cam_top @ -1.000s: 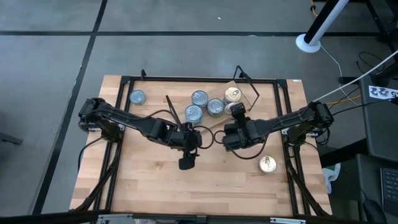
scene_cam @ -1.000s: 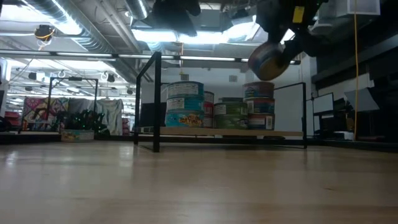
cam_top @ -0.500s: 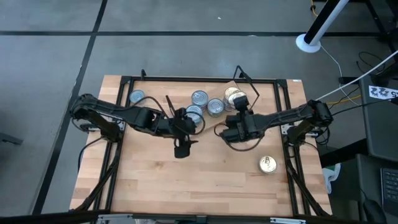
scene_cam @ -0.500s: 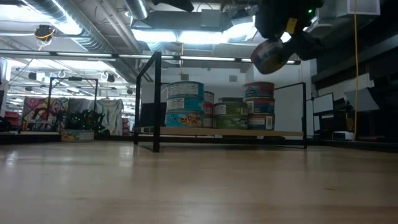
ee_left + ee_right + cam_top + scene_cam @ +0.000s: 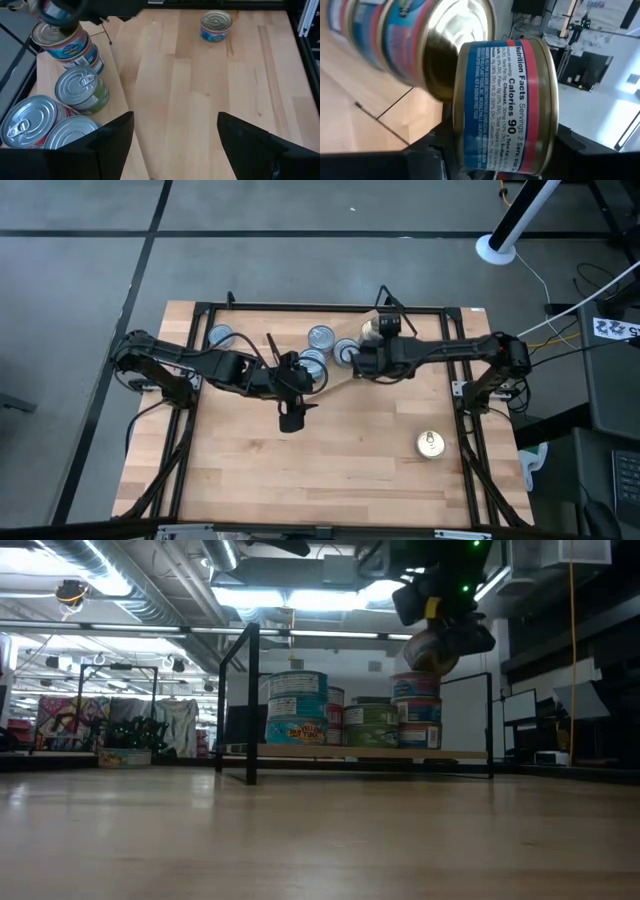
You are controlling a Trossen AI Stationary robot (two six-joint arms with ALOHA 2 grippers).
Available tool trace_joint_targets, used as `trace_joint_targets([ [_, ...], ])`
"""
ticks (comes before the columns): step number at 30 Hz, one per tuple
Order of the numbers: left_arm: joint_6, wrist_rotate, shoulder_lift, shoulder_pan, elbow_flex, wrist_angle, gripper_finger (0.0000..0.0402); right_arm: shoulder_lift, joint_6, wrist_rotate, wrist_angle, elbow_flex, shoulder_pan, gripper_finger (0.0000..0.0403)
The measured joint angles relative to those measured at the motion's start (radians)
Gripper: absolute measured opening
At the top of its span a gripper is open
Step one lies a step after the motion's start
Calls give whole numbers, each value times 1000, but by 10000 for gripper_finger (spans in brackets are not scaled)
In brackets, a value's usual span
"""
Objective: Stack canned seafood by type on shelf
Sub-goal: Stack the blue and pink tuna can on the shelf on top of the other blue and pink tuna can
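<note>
The shelf point(image 5: 330, 752), a light plank on black wire legs, stands at the table's far middle and carries stacks of tins: blue-labelled point(image 5: 297, 705), green-labelled point(image 5: 372, 725) and a blue-and-red stack point(image 5: 417, 710). My right gripper point(image 5: 436, 632) is shut on a blue-and-red-labelled tin point(image 5: 505, 105) just above that last stack point(image 5: 60, 45). My left gripper point(image 5: 175, 145) stands open with nothing in it, above the table point(image 5: 294, 420) on the near side of the shelf's left part. My right gripper pinches the tin between its two fingers, which show at the tin's two flat ends point(image 5: 465, 150). It comes in slanting downward from the table's right side. The tin point(image 5: 432, 650) is lifted clear and tilted, one gold face turned toward the table's near edge.
One tin point(image 5: 430, 443) stands alone on the table at the near right, and another point(image 5: 220, 335) at the far left beside the shelf. Black frame rails point(image 5: 200, 310) run along the table's edges. The near half of the tabletop point(image 5: 300, 480) is bare wood.
My right gripper has carried its tin toward the table's far edge, from beside the shelf to over its right-hand stack, and the tin has stayed lifted and tilted. My left gripper has risen and drawn back a little toward the far edge, staying open.
</note>
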Motion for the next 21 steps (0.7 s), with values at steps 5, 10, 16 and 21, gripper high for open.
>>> trace_joint_targets([
  [5,7,-1,0,0,0,0,282,0,-45,0,73,0,-45,191],
  [10,8,-1,0,0,0,0,282,0,-103,-9,147,0,-58,191],
  [16,8,-1,0,0,0,0,282,0,-175,-45,235,2,-56,191],
  [21,8,-1,0,0,0,0,282,0,-209,-45,236,2,-56,191],
])
